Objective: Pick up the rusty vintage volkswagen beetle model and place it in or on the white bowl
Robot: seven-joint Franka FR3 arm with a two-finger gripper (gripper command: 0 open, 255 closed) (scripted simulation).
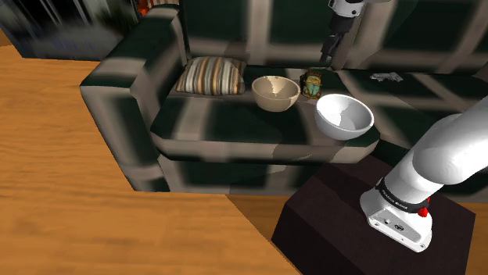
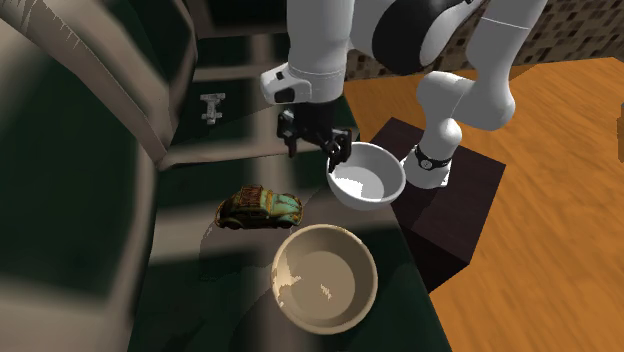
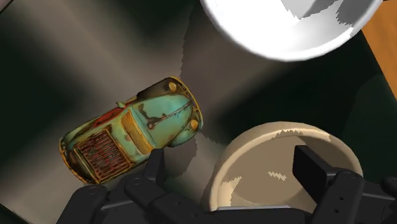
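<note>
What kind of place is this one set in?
Likely a living room: things sit on a dark green and grey checked sofa with a striped cushion, over an orange wooden floor.

Sofa (image 1: 235, 117): dark green with pale grey stripes. Its flat seat holds all the things.
Pillow (image 1: 211, 76): striped, at the seat's end on the shoulder view's left, next to the armrest.
Tan bowl (image 1: 275, 93): open side up, just right of the pillow in the shoulder view.
Toy car (image 1: 313, 84): rusty and blue-green, close beside the tan bowl, far back on the seat.
White bowl (image 1: 344, 116): open side up, near the seat's front edge, right of the toy car.
Small pale thing (image 1: 386, 76): far to the right on the seat, too small to tell what it is.
</note>
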